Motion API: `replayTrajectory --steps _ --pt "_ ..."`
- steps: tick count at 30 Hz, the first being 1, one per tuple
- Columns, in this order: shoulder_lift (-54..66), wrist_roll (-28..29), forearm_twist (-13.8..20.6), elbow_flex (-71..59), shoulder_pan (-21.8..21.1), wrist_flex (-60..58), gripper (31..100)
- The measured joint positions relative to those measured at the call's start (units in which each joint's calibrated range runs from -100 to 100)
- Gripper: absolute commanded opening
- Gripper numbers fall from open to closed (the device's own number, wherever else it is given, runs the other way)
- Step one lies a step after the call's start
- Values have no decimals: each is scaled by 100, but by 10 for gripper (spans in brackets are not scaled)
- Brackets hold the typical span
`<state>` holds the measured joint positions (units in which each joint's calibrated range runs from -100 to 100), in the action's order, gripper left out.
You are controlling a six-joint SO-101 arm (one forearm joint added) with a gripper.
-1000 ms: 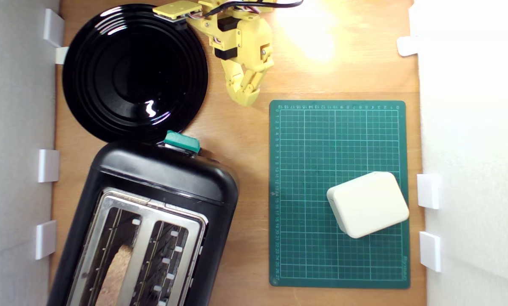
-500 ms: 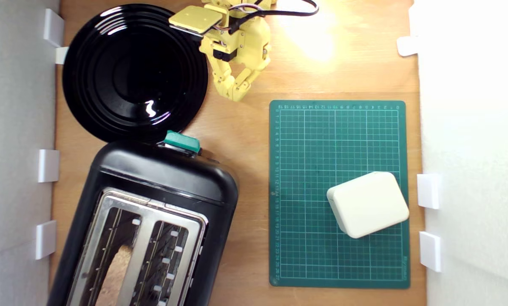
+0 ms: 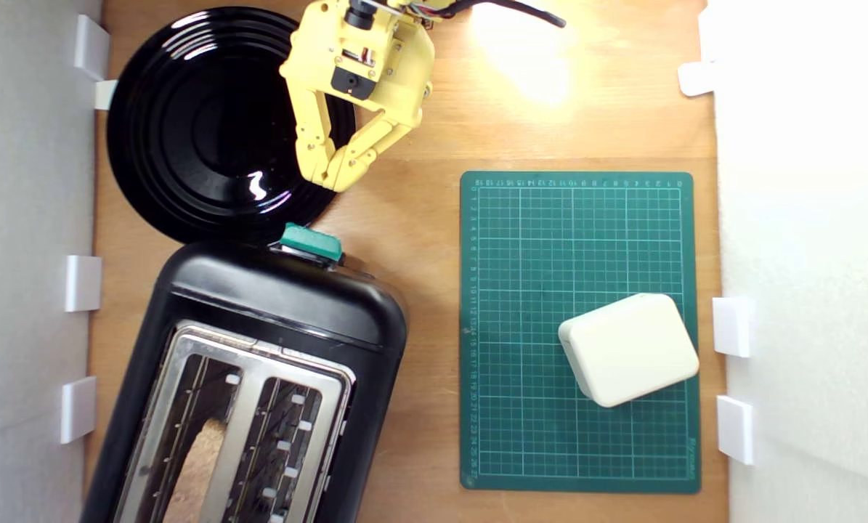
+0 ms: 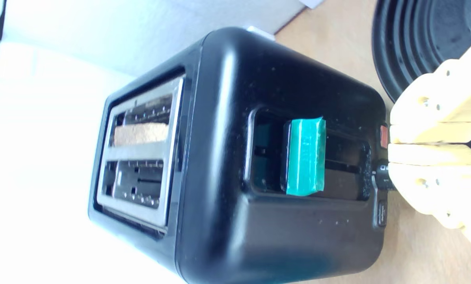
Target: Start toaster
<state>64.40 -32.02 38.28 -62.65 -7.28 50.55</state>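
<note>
the large glossy black two-slot toaster [image 3: 259,378] with rounded corners and a silver slot surround sat at the counter's [image 3: 419,240] near-left corner in the exterior view, turned at a slant so that its end face, carrying the small teal-green lever [image 3: 310,243], looked toward the arm. that turn seemed deliberate: it left the lever reachable from above without crossing the slots. a slice of brown toast [image 3: 197,468] already stood in one slot, so only the lever press appeared to remain. in the wrist view the lever [image 4: 304,156] sat high in its vertical track, not yet pushed down. the yellow plastic pincer [image 3: 330,174] hung over the rim of the round black ribbed plate [image 3: 187,123], near the lever but apart from it, its two tips pressed together and holding nothing; a closed tip probably made a firmer pusher. the green gridded cutting mat [image 3: 521,327] with a cream rounded box [image 3: 628,349] lay toward the counter's right edge in the exterior view, well clear of the approach.
</note>
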Motion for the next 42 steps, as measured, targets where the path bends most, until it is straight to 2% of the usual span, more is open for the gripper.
replayTrajectory --steps 3,16,21,25,33,42 --pt "-167 -264 -96 306 117 0 314" --pt "-1309 -1131 -1550 2141 1130 0 314" --pt "-1734 -1239 -2041 2641 1518 0 314" --pt "-2084 -1239 -2147 2956 1464 0 314" --pt "-2768 -1147 -2147 3522 1536 0 314" --pt "-3001 -1067 -2147 3587 1536 0 314"
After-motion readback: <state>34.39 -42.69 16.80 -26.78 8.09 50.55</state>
